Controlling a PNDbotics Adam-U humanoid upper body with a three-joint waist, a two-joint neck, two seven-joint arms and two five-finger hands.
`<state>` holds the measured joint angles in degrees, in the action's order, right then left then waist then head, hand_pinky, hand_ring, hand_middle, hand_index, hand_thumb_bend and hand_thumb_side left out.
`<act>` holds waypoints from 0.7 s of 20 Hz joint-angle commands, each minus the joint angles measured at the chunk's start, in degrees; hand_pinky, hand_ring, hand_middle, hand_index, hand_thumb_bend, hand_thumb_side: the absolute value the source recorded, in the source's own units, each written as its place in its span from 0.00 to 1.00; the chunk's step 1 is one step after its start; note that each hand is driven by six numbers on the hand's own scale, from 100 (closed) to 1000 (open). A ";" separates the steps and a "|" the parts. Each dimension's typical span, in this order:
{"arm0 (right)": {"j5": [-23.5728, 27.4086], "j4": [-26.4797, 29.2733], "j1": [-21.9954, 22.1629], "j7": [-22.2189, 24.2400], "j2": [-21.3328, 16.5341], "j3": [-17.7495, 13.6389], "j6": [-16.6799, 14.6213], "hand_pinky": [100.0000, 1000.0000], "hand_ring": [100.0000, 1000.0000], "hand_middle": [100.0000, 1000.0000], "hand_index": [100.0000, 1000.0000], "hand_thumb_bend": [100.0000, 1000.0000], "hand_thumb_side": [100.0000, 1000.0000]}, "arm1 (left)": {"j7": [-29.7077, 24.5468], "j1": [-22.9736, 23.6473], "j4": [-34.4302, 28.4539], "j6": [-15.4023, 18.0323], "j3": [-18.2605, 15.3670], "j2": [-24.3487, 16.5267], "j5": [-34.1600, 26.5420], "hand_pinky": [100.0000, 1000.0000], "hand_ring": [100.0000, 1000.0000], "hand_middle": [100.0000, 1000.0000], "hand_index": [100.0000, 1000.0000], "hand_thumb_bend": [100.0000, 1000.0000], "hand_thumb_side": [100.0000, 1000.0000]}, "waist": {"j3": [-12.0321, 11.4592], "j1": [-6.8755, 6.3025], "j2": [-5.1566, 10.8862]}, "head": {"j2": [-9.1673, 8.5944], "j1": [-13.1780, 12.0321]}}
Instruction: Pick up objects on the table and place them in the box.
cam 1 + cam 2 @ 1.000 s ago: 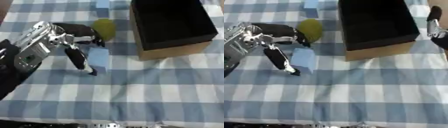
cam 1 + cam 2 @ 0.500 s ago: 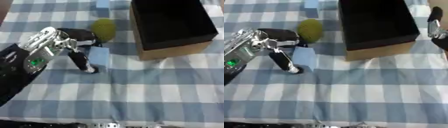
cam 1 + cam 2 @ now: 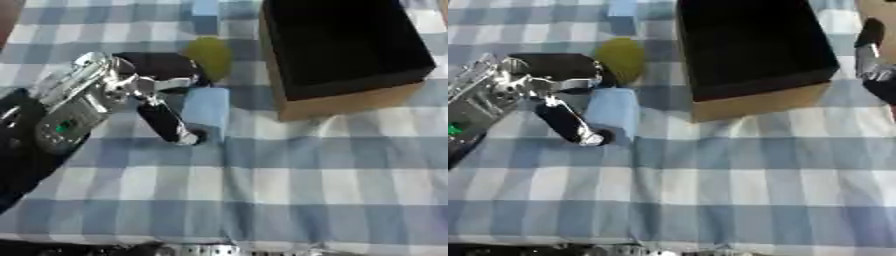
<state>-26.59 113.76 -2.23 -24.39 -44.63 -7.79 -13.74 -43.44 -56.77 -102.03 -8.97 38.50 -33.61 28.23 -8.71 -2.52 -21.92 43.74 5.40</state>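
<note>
Left robot hand [image 3: 105,92] reaches over the checked surface [image 3: 332,170], its fingers and thumb spread around one pale blue block [image 3: 207,110], gripping it. One green ball [image 3: 208,54] sits just behind. A second blue block [image 3: 205,11] lies farther back. One dark box [image 3: 346,50] stands right. Right robot hand [image 3: 871,55] shows at the edge; grip unclear.

Left hand [image 3: 131,95] silver w/ black fingers, green light, right hand [image 3: 872,55] black/silver
</note>
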 commanded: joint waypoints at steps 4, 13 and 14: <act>-0.15 0.83 -0.08 -0.21 -1.36 -0.87 0.06 0.89 0.98 0.56 0.89 0.00 0.41 | -3.78 -2.59 -10.77 -3.80 -5.23 -4.72 -3.25 0.71 0.68 0.57 0.72 0.07 0.33 | -0.19 -0.66 1.20 | -0.54 0.56; 0.25 0.83 -1.84 -0.62 -2.02 -0.67 -0.67 0.89 0.97 0.57 0.89 0.00 0.41 | -1.07 -10.18 -3.99 -3.63 -6.73 7.21 -0.91 0.70 0.66 0.54 0.71 0.00 0.28 | 0.70 0.28 1.76 | -1.82 -0.74; 0.36 0.83 -2.22 -0.60 -2.16 -0.58 -0.83 0.89 0.96 0.57 0.89 0.00 0.41 | -0.18 -11.18 -1.52 -2.70 -6.84 8.99 -0.84 0.70 0.65 0.54 0.71 0.00 0.27 | 0.95 0.42 1.78 | -1.86 -0.97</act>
<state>-26.56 113.76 -4.03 -24.88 -44.69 -7.87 -14.30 -44.51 -66.66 -105.42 -12.25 32.80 -26.22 27.07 -7.70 -2.50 -21.86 42.67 4.83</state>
